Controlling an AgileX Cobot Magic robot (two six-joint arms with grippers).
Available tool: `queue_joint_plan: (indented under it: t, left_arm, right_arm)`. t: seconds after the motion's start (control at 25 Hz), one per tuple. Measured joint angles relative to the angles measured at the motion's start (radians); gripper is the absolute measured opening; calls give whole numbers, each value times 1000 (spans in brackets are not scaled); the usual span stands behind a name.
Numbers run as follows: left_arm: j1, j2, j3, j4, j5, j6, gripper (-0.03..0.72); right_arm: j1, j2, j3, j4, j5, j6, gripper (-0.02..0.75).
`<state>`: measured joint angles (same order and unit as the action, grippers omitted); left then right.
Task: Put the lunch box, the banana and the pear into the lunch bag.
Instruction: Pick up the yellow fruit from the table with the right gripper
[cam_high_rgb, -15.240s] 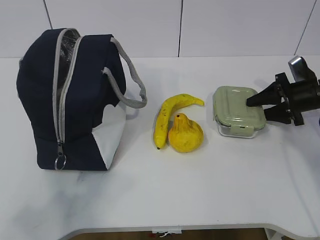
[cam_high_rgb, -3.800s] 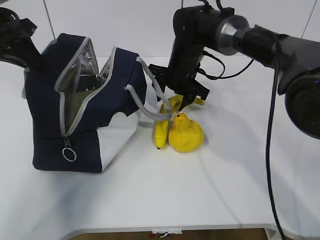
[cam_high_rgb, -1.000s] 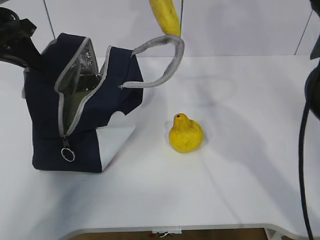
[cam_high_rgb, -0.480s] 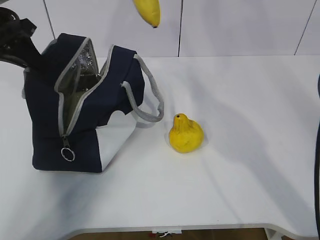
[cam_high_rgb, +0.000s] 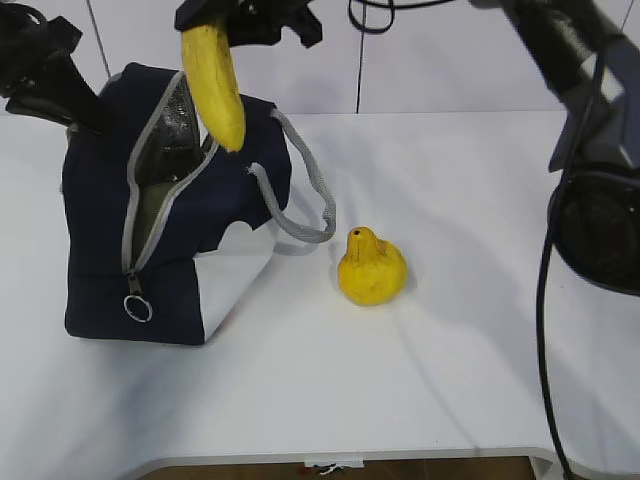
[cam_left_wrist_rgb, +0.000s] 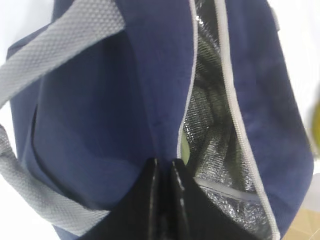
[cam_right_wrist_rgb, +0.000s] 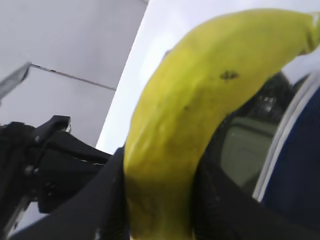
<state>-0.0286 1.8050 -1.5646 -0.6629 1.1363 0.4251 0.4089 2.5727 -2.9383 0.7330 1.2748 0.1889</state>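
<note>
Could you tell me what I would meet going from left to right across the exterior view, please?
Left hand gripping the bag's rear edge → lunch bag → banana hanging over the bag's opening, held by the right hand → pear on the table.

Light is bright and even, seemingly from overhead. In the exterior view the white table (cam_high_rgb: 480, 330) is nearly washed out and shadows are soft: a faint one under the pear (cam_high_rgb: 372, 267), a broad pale grey one beside the bag (cam_high_rgb: 170, 210), and a dim diagonal band across the right side. That view is sharp at the centre; the dark arm parts at the right edge look large and slightly soft. The left wrist view is dimmer and soft throughout, with the foil lining (cam_left_wrist_rgb: 210, 125) glinting in speckled highlights. The right wrist view is blurred, the banana (cam_right_wrist_rgb: 200, 110) too close to be sharp, and the background overexposed.
</note>
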Motion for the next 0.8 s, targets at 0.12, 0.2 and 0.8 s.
queue_joint_plan:
  t: [0.12,0.2,0.8]
  left_arm:
    - [0,0,0,-2,0,0,2]
    - [0,0,0,-3,-2,0,1]
    - [0,0,0,-11,-6,0,1]
  right_arm:
    - [0,52,0,71,0,45,277]
    - [2,85,0,102,-5,70,277]
    - [45,164,0,50,-25,108,475]
